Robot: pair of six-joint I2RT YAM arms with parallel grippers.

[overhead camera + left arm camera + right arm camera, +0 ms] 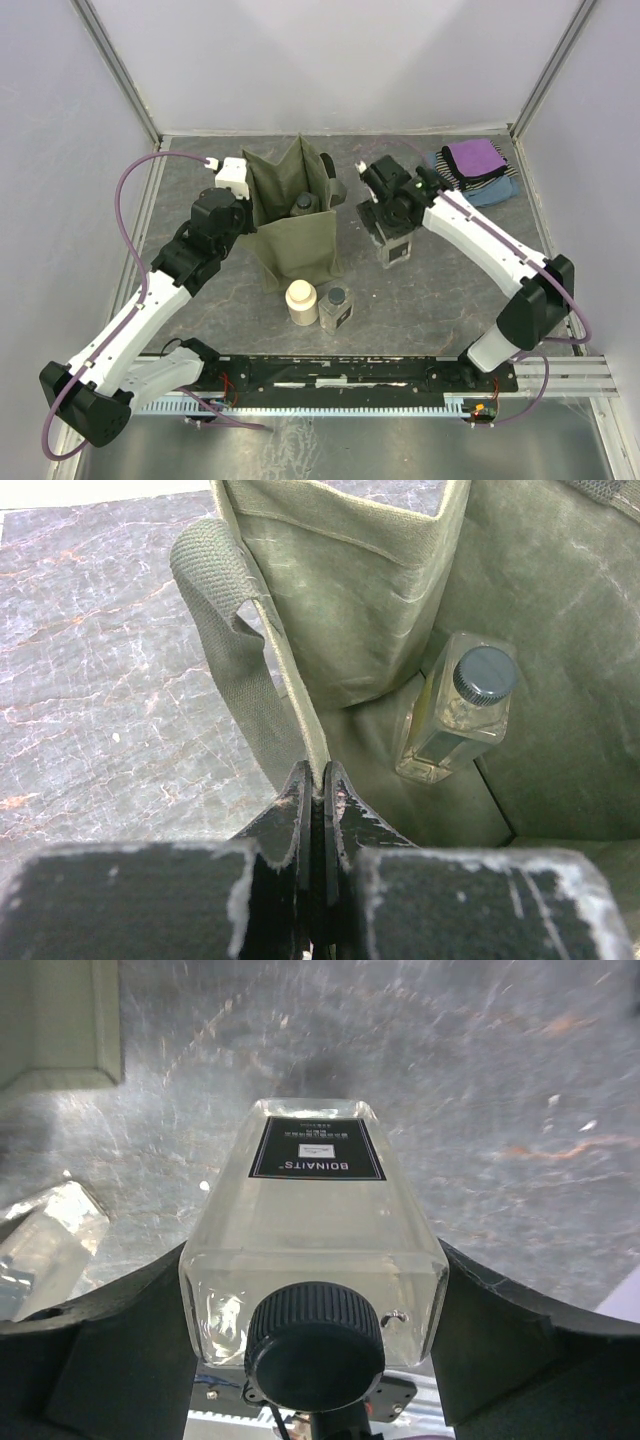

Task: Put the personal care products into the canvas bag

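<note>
Canvas bag (295, 215) stands mid-table, my left gripper (318, 780) pinched closed on its rim to hold the mouth open, while my right gripper (312, 1320) clamps a glass bottle (315, 1195) just beside it.

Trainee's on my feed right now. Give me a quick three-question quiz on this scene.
1. True or false: the left gripper is pinching the rim of the canvas bag.
2. How many personal care products stand on the table outside the bag, held by no gripper? A one, B two, C three.
3. Fill in: the right gripper holds a clear ____ with a dark cap.
Key: 1 true. 2 B: the cream jar and the loose bottle. 3 bottle.
</note>
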